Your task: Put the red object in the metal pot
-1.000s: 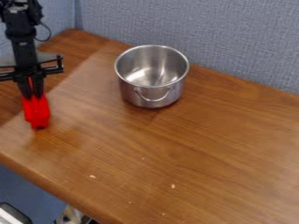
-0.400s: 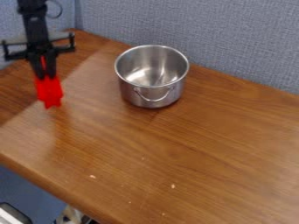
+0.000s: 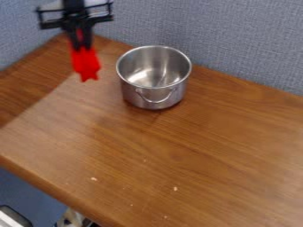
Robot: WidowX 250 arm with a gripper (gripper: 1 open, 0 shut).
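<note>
red object (image 3: 85,64) hangs upright in the air, clear of the table (image 3: 178,168), pinched at its top end by the gripper (image 3: 80,42), jaws clamped on it. metal pot (image 3: 154,76) sits just beside it to the right, open and empty, handle facing the camera. step in hand: carry across. best to get the block's lower end above the rim, centre over the mouth, then lower before letting go
</note>
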